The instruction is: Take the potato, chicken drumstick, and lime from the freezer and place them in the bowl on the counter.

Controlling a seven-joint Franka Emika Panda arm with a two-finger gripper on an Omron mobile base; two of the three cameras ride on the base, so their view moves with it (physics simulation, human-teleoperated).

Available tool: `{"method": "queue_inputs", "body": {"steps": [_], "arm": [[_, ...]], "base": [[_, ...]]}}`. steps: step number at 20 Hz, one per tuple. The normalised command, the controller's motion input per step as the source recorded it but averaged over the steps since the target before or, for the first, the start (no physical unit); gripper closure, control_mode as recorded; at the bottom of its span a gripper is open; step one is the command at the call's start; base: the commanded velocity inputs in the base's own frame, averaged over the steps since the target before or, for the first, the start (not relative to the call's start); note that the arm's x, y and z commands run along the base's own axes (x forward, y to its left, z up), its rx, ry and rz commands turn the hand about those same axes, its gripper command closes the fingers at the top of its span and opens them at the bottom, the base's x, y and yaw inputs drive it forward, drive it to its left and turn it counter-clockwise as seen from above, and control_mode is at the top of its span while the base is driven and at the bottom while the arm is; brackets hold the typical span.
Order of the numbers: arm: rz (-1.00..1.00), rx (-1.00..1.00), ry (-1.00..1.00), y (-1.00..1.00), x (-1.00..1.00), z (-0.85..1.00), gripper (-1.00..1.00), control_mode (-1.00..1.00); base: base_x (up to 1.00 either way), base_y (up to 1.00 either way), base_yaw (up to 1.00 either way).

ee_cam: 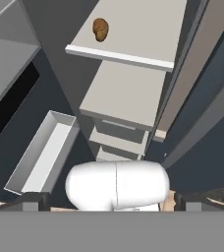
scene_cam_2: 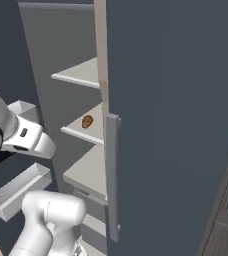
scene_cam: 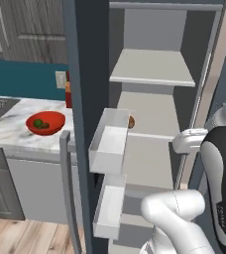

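The freezer (scene_cam: 92, 74) stands open, its pale shelves (ee_cam: 126, 93) showing. On a middle shelf lies a small brown lump (ee_cam: 100, 29), thicker at one end, also seen from the sides (scene_cam_2: 87, 121) (scene_cam: 131, 122). I cannot tell whether it is the potato or the chicken drumstick. My gripper (ee_cam: 111, 204) hangs open and empty, well back from that lump and looking down the shelves. The red bowl (scene_cam: 58, 118) sits on the marbled counter (scene_cam: 16, 134) left of the freezer. The green lime (scene_cam: 37, 122) lies in it beside a small darker thing I cannot make out.
Two white door bins (scene_cam: 109, 141) (scene_cam: 109, 206) jut out from the open door at the left of the shelves. Another door edge (scene_cam_2: 111, 150) stands close on the right. My white arm (scene_cam: 177, 211) rises in front of the lower shelves.
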Motion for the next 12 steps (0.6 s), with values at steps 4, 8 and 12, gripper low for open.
{"method": "queue_inputs", "body": {"steps": [4, 8, 12], "arm": [[0.00, 0.00, 0.00, 0.00, 0.00, 0.00, -1.00, 1.00], [0.00, 0.00, 0.00, 0.00, 0.00, 0.00, -1.00, 1.00], [0.00, 0.00, 0.00, 0.00, 0.00, 0.00, -1.00, 1.00]], "base": [[0.36, 0.57, 0.00], [0.34, 0.16, 0.00], [0.31, 0.00, 0.00]]}}
